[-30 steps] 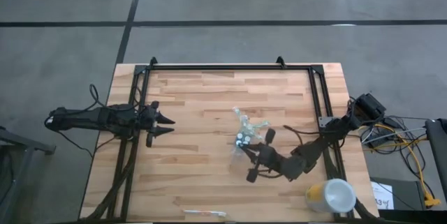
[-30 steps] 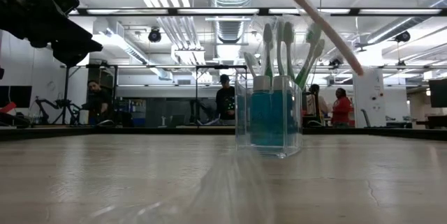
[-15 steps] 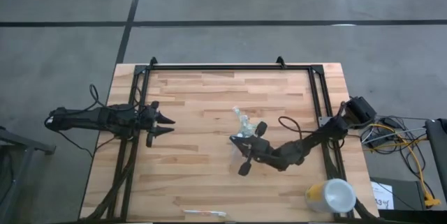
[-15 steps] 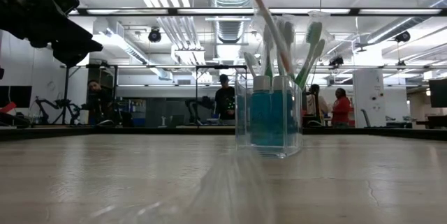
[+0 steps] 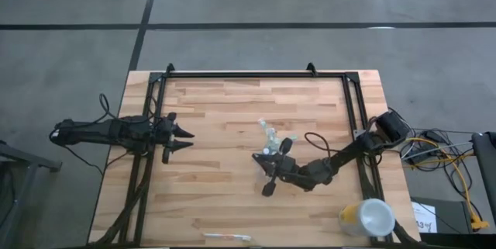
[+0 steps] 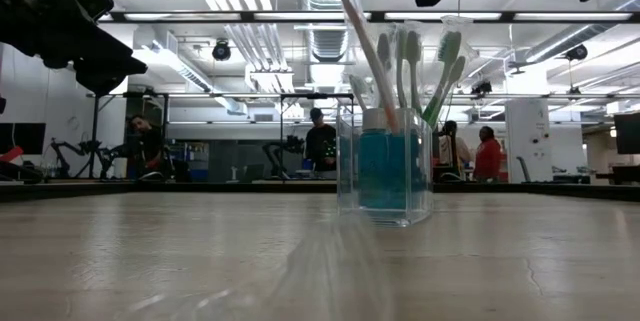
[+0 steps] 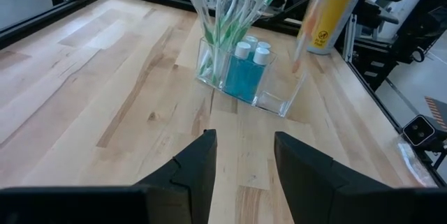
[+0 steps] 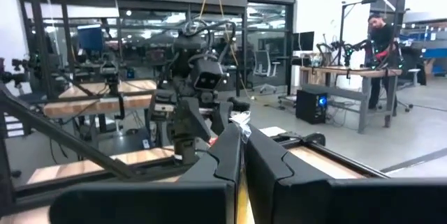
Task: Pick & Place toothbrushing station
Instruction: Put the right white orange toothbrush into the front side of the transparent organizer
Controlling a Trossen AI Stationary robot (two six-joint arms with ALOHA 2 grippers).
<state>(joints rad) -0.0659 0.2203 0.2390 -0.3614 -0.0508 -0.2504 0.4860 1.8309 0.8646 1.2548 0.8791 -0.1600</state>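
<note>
Fingers, high view: the right gripper (image 5: 269,165) is seen pressed together over the clear plastic cup (image 5: 271,135) at mid-table; the left gripper (image 5: 184,139) is parked near the left edge with its fingers spread and nothing between them.
Change, high view: the right arm has been shifted and turned only a little, its gripper kept at the cup.
Low view: a held toothbrush (image 6: 365,51) is seen clamped from above and has been tipped from a slant to nearly upright. Its lower end is shown at the cup's mouth, so a drop-in is judged close.
Left wrist view: the cup (image 7: 241,77) is shown with toothbrushes (image 7: 230,8) and white-capped tubes (image 7: 248,67) inside, and bare boards lie all round it.
Right wrist view: closed fingers are seen, with a pale sliver pinched between them.
Edges: the yellow cup (image 5: 368,218) stands well off at the near right corner, and a spare toothbrush (image 5: 227,236) lies at the table's (image 5: 217,102) near edge.
Room: open wood is left all round the cup for withdrawal.
</note>
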